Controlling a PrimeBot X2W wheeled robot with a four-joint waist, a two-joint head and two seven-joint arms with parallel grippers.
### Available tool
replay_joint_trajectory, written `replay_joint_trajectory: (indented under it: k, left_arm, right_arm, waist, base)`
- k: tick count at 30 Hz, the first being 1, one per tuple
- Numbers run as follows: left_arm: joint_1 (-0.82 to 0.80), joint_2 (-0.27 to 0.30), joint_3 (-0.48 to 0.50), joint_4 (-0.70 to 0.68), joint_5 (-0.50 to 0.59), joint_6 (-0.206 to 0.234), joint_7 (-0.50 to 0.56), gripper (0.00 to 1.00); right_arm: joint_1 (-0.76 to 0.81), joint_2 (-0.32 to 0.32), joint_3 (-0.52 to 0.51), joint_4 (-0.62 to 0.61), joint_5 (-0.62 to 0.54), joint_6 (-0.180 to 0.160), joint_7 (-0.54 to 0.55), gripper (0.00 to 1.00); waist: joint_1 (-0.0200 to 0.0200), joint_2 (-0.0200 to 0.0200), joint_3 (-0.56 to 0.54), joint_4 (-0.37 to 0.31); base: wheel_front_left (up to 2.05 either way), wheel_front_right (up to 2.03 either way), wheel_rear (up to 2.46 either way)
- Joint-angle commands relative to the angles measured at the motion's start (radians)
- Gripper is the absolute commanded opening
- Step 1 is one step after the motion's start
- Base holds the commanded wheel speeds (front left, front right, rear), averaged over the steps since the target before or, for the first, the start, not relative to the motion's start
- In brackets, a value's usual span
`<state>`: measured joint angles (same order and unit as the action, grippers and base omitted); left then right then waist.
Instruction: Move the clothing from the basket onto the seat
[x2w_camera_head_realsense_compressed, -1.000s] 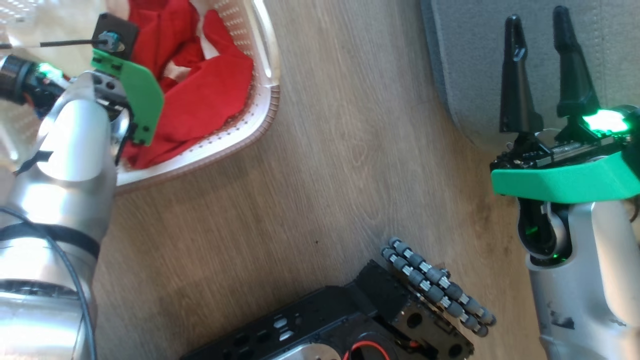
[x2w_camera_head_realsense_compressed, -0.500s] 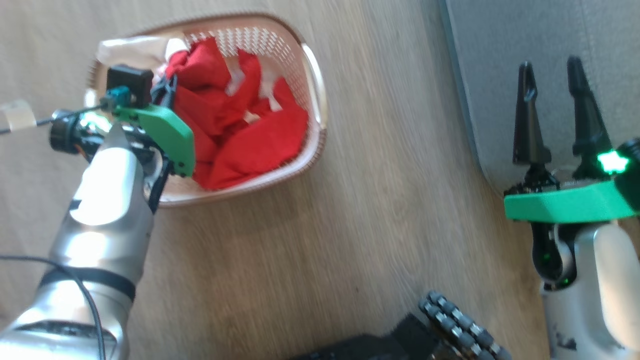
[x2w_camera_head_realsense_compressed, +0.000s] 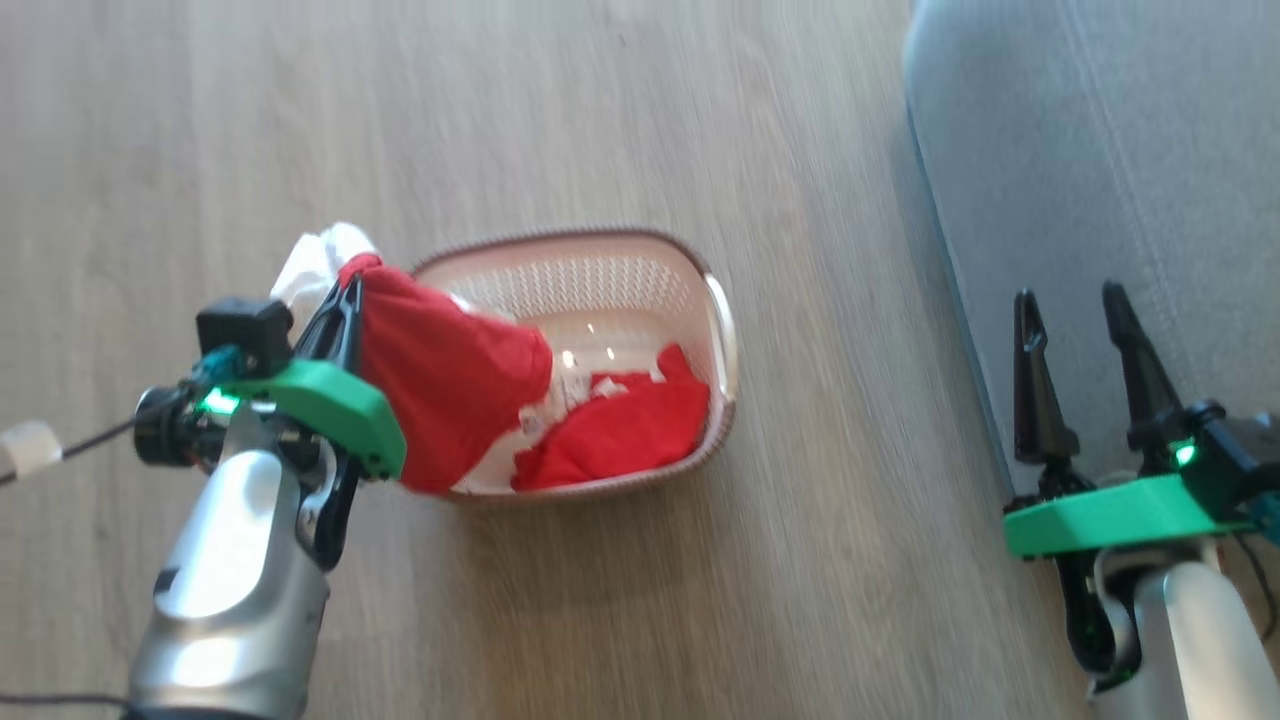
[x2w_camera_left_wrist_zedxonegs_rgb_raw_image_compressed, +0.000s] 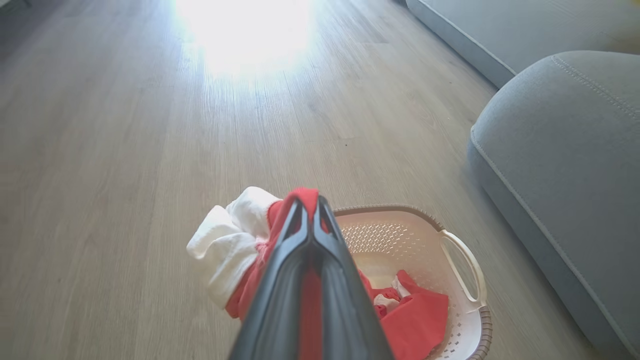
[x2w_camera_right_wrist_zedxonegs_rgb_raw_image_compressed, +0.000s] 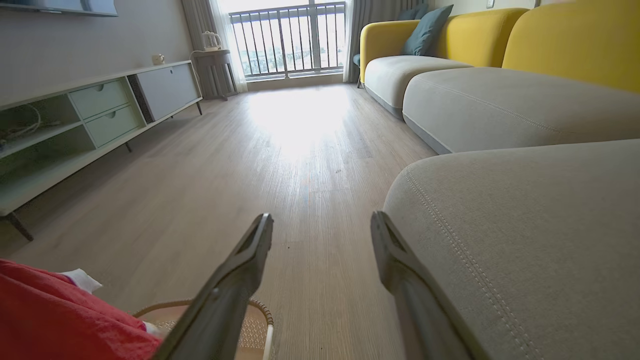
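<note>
the left gripper (x2w_camera_head_realsense_compressed: 343, 300) is clamped tight on the clothing: its two dark fingers are pressed together, with a fold of a red garment (x2w_camera_head_realsense_compressed: 450, 385) pinched between them at the tips. in the left wrist view the red cloth wraps over the fingertips, and a wad of white fabric (x2w_camera_left_wrist_zedxonegs_rgb_raw_image_compressed: 225, 245) bulges out just to the left of them. in the head view the garment hangs from the tips and drapes over the left end of the basket (x2w_camera_head_realsense_compressed: 610, 240), hiding the rim there; whether it touches the rim i cannot tell. a second red piece (x2w_camera_head_realsense_compressed: 620, 440) with bits of white lies inside the basket against its nearer right-hand wall, apart from the gripper, and the pale perforated bottom beside it is bare. the basket stands on the wooden floor (x2w_camera_head_realsense_compressed: 700, 110) between the two arms. the seat (x2w_camera_head_realsense_compressed: 1120, 150) is well to the right of the basket, with a strip of floor between them. the right gripper (x2w_camera_head_realsense_compressed: 1067, 295) hovers at the seat's near edge, fingers spread wide, gripping nothing. in the right wrist view the seat's stitched, rounded edge lies just right of its right finger.
</note>
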<state>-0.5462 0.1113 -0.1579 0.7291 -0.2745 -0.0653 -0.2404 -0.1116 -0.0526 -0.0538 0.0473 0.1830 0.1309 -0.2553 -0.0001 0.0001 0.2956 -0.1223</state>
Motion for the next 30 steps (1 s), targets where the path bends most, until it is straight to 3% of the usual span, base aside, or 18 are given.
replay_joint_trajectory:
  k: [1,12,30]
  left_arm:
    - [0.001,0.034,0.035,-0.062,-0.006,0.010,-0.008,0.00]
    - [0.152,0.084,0.071,-0.355,-0.032,0.064,0.082,0.00]
    - [0.279,0.118,0.067,-0.583,-0.045,0.100,0.190,0.00]
  right_arm:
    - [0.013,-0.021,0.022,-0.023,-0.009,0.000,-0.006,1.00]
    - [0.042,-0.078,0.058,0.011,-0.009,0.000,-0.006,1.00]
    - [0.067,-0.140,0.114,0.045,0.011,0.000,-0.006,1.00]
  waist:
    - [0.0001,-0.0001,-0.080,0.052]
    - [0.0001,-0.0001,-0.160,0.104]
    - [0.0001,-0.0001,-0.239,0.135]
  base:
    - [0.00,0.00,0.00]
    - [0.00,0.00,0.00]
    - [0.00,0.00,0.00]
